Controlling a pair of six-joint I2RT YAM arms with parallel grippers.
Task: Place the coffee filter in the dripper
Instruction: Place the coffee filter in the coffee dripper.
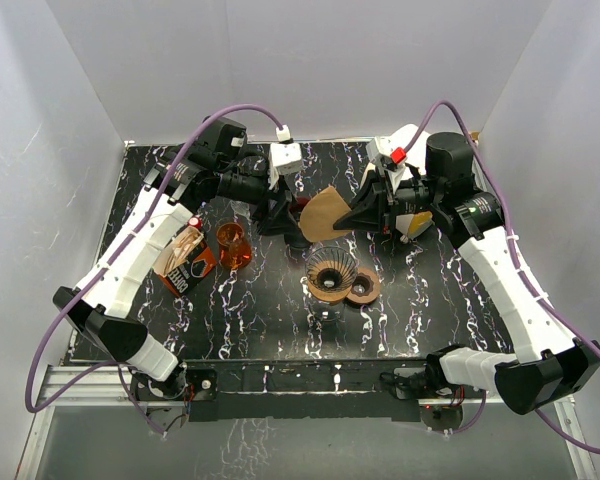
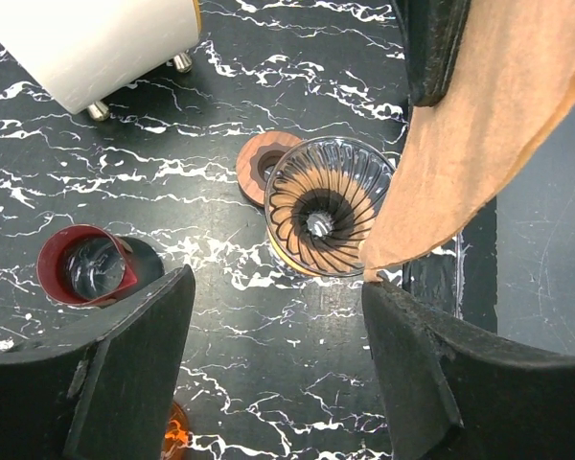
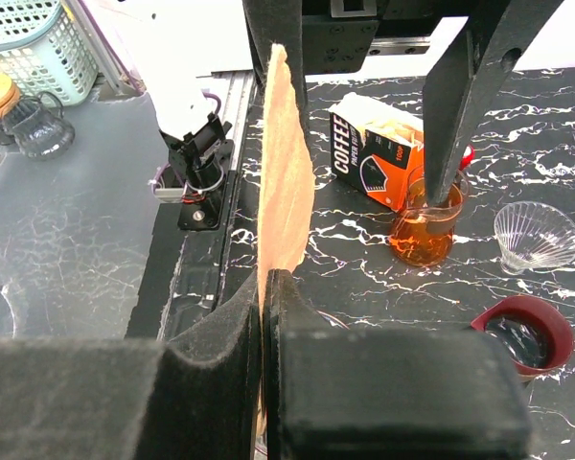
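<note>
**Right gripper (image 3: 265, 287) clamped on the coffee filter (image 3: 286, 182), left gripper (image 2: 278, 285) gaping**

Right side first. My two black fingers are pressed flat together with the brown paper pinched between them near its lower edge. In my right wrist view the sheet stands up edge-on out of the grip. Only paper is in that pinch.

Over to the left now: jaws wide apart, nothing between them. Through the gap my left wrist camera looks straight down onto the marbled black table (image 2: 268, 402) and the ribbed glass dripper (image 2: 326, 206). The filter hangs at the side of that view, outside my left fingers. Its lower tip overlaps the dripper's rim in the picture, and I cannot tell from there whether they meet.

From the right wrist camera, one left finger sits just behind the top of the paper and the other stands well off to the side. Whether the near one touches the paper I cannot tell.

Overhead, the filter is up between my two grippers, over the far half of the table. The dripper sits nearer my bases, mouth up, and the filter is not yet in it. A wooden ring (image 2: 264, 168) lies just beside the dripper. An orange glass (image 1: 232, 245) and a coffee box (image 1: 185, 262) stand beside my left arm, and a red cup (image 2: 84, 266) shows near my left finger.
</note>
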